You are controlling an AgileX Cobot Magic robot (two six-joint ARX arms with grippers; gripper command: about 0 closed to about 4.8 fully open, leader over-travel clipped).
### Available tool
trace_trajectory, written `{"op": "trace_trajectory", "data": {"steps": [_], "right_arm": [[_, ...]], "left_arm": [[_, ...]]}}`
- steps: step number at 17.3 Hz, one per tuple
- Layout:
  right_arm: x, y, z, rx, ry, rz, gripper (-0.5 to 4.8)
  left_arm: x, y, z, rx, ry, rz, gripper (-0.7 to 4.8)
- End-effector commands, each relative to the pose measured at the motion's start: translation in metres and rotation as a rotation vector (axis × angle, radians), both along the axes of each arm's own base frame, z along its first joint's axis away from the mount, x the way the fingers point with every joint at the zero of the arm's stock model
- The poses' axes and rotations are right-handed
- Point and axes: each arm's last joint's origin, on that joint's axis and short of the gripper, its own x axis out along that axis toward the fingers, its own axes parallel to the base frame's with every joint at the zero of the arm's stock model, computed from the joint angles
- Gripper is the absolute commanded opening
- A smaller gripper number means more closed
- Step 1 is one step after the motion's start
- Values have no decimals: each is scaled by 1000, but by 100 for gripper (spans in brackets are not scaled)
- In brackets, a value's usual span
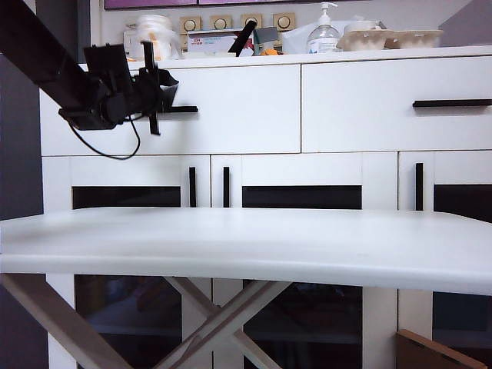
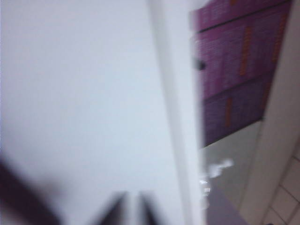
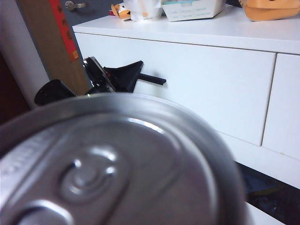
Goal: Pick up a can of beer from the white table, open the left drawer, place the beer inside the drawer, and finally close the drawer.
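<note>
Entry, both arms

- White table (image 1: 246,246): spans the exterior view, below and on the near side of the left gripper (image 1: 157,96). The right wrist view shows a bit of it at the bottom right.
- Cabinet (image 1: 369,165): stands behind the table. The left gripper is up against its top row.
- Left drawer (image 1: 231,115): front sits flush with the matching right drawer (image 1: 384,123), so I log it as closed. In the left wrist view it is a blurred white sheet directly ahead of the left gripper (image 2: 132,212).
- Left gripper, state: two dark fingers (image 2: 117,211) with a thin slit between them and only white drawer front in the slit. The blur is too heavy, so I cannot tell whether they are fully together.
- Can of beer (image 3: 112,164): seen only in the right wrist view, where its silver top and pull tab fill the lower left of the frame, right under that camera. The can hides the right gripper's fingers, and the exterior view shows none of that arm. With the can carried this high, I read the right gripper as clamped on it.
- Handle (image 1: 183,109): a black bar whose near end is just beside the left gripper's tip. The right wrist view shows that gripper (image 3: 126,75) from the side, with the bar (image 3: 152,79) projecting past it
</note>
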Motion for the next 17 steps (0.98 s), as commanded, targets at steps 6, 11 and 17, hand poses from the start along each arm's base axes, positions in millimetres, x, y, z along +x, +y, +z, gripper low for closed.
{"op": "trace_trajectory", "data": {"steps": [6,11,17], "right_arm": [[-4,-1,13,31,-83,1,-5],[-4,-1,13,31,-83,2,-5],[-4,-1,13,31,-83,1,-5]], "left_arm": [[5,1,-11,-127,199,-62,479],[7,3,-14,-154,241,0,479],[8,4,-17,-134,269,31,479]]}}
